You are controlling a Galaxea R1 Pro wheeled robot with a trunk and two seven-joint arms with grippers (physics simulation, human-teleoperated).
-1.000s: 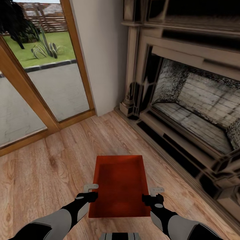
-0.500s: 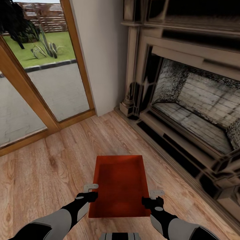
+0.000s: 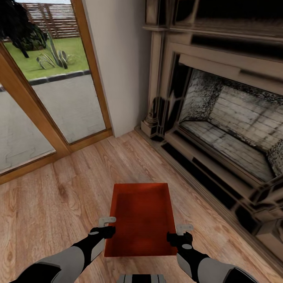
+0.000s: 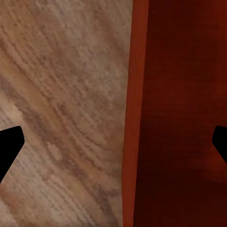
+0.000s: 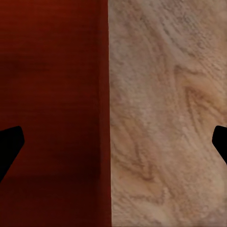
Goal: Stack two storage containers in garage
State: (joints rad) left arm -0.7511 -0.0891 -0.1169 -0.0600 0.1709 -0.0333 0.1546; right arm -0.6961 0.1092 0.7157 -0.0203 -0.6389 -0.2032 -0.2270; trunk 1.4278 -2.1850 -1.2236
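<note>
One orange-red storage container (image 3: 141, 218) sits open-top on the living room's light wood plank floor, just in front of me. My left gripper (image 3: 108, 222) is at its left wall and my right gripper (image 3: 184, 228) at its right wall. In the left wrist view the gripper (image 4: 113, 144) is open, and the container's wall (image 4: 131, 118) runs between its dark fingertips (image 4: 9, 146). The right wrist view has the gripper (image 5: 113, 144) open in the same way astride the container's wall (image 5: 105, 118). The second container is out of view.
An ornate dark fireplace (image 3: 228, 129) with a raised hearth runs along the right, close to the container. A wood-framed glass door (image 3: 47, 102) fills the left back, with a white wall (image 3: 122, 70) between the two. Bare plank floor (image 3: 59, 196) lies to the left.
My right gripper has sunk slightly along the container's right wall. The left gripper and the container have not moved.
</note>
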